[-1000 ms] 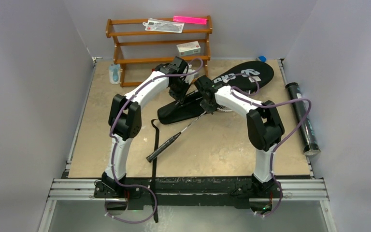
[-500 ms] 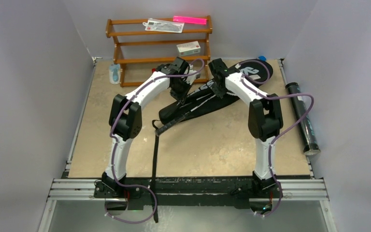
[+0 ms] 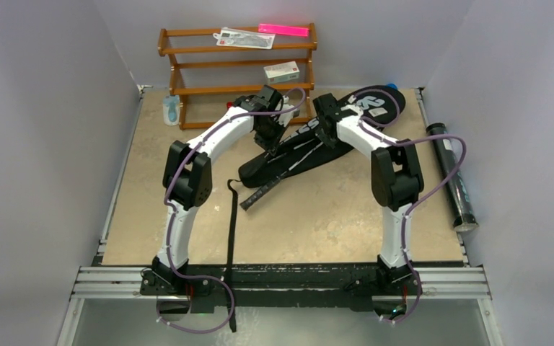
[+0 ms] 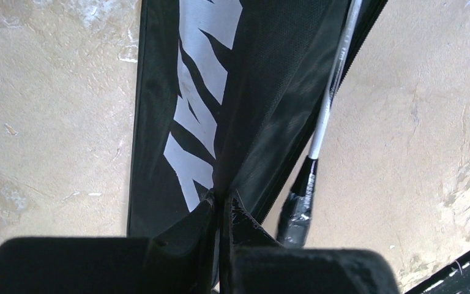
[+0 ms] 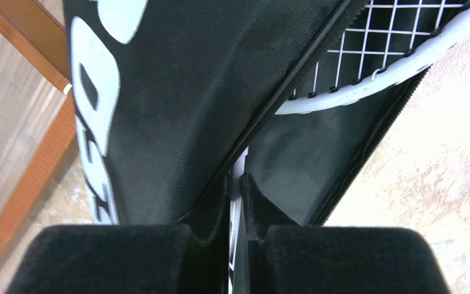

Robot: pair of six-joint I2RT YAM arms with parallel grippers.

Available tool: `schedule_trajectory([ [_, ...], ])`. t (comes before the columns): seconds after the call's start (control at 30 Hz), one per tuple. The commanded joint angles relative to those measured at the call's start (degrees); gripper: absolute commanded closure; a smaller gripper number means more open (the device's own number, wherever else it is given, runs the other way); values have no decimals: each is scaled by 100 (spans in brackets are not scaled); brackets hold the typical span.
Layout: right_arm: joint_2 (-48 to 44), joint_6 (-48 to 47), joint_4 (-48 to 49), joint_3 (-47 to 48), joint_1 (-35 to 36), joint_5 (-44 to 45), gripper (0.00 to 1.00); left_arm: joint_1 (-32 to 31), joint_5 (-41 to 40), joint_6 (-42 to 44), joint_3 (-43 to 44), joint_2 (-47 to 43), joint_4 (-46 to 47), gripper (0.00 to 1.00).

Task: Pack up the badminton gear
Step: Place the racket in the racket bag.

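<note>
The long black bag [image 3: 364,108] with white lettering lies aslant across the back of the table. My left gripper [image 4: 223,199] is shut on a fold of the bag's upper flap [image 4: 269,92], holding it up; from above the left gripper [image 3: 270,146] is over the bag's near end. My right gripper [image 5: 237,182] is shut on the thin silver shaft of a racket. The strung head [image 5: 373,73] of that racket lies inside the open bag [image 5: 190,92]. Its black handle [image 3: 256,196] sticks out of the bag's near end, also seen as the handle [image 4: 300,202] beside my left fingers. The dark tube [image 3: 453,176] lies at the right edge.
The brown wooden rack [image 3: 238,65] stands at the back with a white box [image 3: 281,71] and a pink strip [image 3: 283,30] on it. A pale bluish item [image 3: 171,110] lies left of the rack. The bag's black strap [image 3: 229,223] trails toward the near edge.
My right gripper has carried the racket up and to the right, sliding its head and most of the shaft into the bag; the handle has followed toward the bag. The left gripper has kept holding the flap.
</note>
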Motion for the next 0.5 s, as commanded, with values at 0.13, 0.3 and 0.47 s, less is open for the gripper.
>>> schedule_trajectory([
  [0.13, -1287, -263, 1487, -1187, -17, -505, 37, 1, 104, 22, 68, -439, -17, 100],
  [0.3, -1572, -241, 1368, -1455, 22, -857, 39, 2, 104, 22, 77, -446, -19, 100],
  [0.47, -2266, -119, 1650, -2327, 367, -981, 44, 9, 119, 22, 86, -465, -19, 100],
])
